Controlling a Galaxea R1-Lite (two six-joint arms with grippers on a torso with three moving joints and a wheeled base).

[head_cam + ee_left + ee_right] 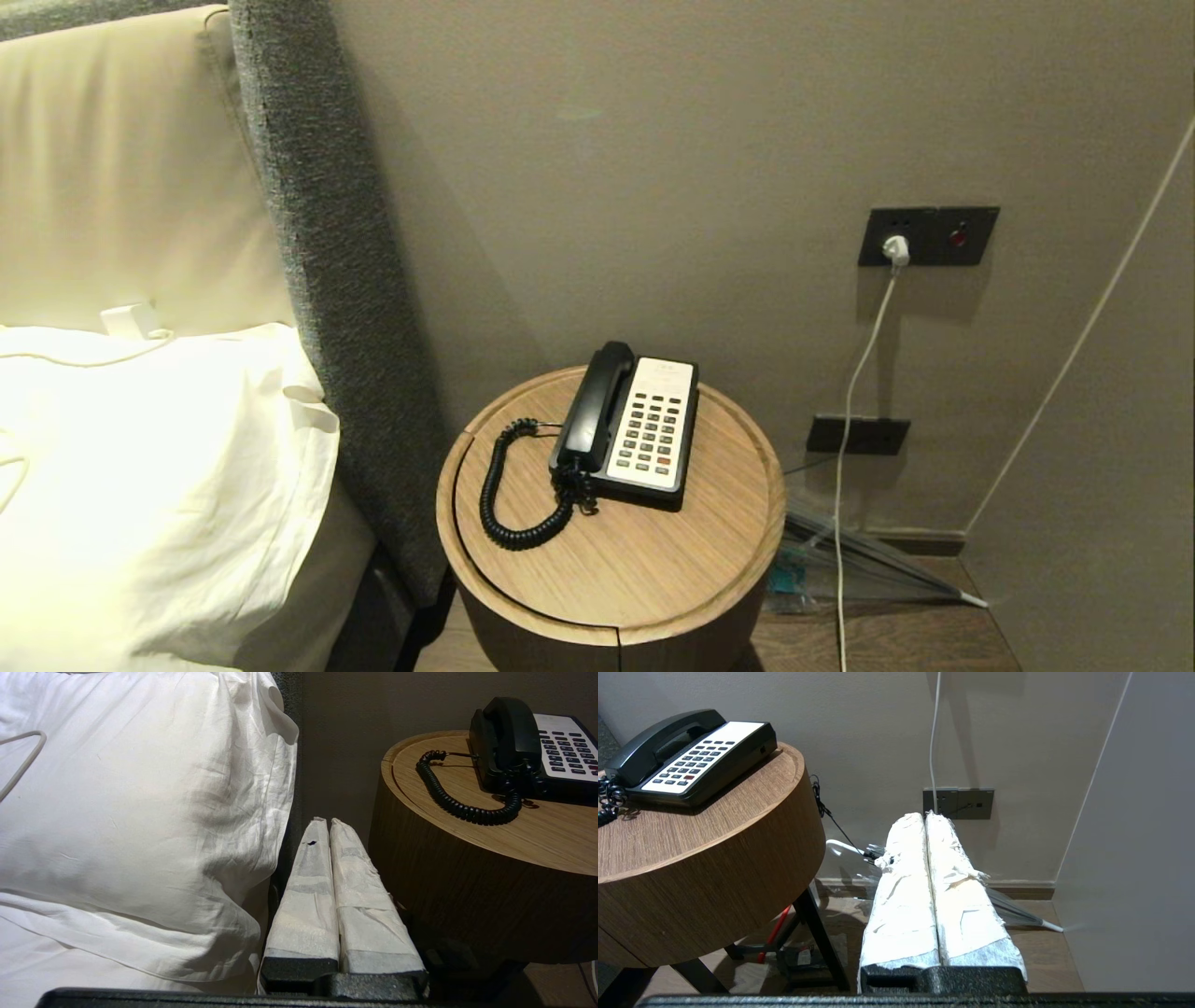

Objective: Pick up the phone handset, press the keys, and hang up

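The long black plastic phone handset [594, 407] lies cradled along the phone base's left side on the round wooden tabletop [653, 551], nearer the left pincer [325, 821]; both it and the right pincer [925, 816] are closed, empty, near tabletop level.

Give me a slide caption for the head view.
Handset cradled beside the keys on a round table; no grippers visible.

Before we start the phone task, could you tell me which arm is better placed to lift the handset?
Probably the left. The phone handset lies along the base's left side, nearer the left gripper; the right gripper would have to cross the keys.
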